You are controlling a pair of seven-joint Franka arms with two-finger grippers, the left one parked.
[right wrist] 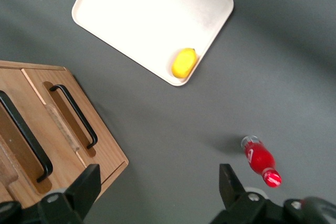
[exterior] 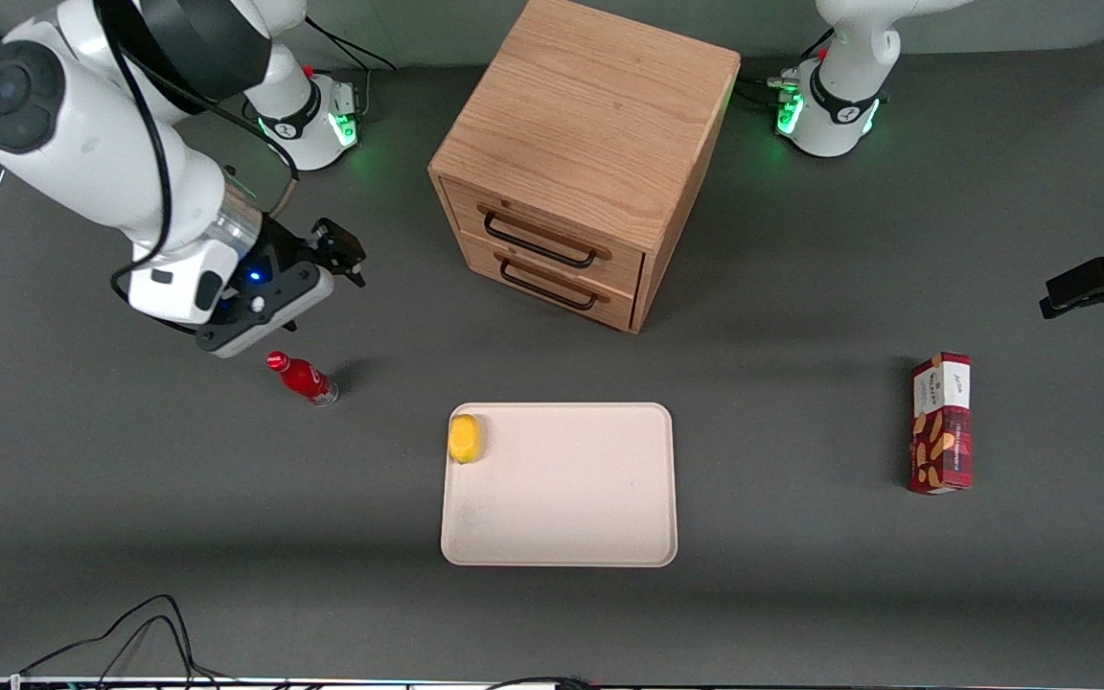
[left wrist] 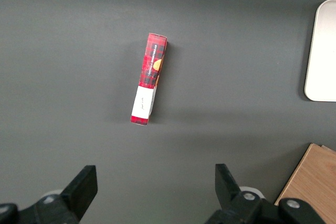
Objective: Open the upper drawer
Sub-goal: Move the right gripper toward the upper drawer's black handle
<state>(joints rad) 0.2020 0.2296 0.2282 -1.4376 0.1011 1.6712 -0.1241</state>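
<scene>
Front view: upper drawer (exterior: 552, 233) closed; pincer (exterior: 341, 251) hangs above worktop (exterior: 801, 575) beside cabinet (exterior: 590, 125), fingers (right wrist: 84, 190) spread wide, holding nothing.

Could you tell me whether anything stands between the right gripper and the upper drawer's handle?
Nothing visible does. The gripper, fingers open, hangs above bare table toward the working arm's end, level with the upper drawer. The red bottle and the tray lie nearer the front camera, off that line.

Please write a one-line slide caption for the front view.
Open gripper hovers beside closed upper drawer, above red bottle.
</scene>
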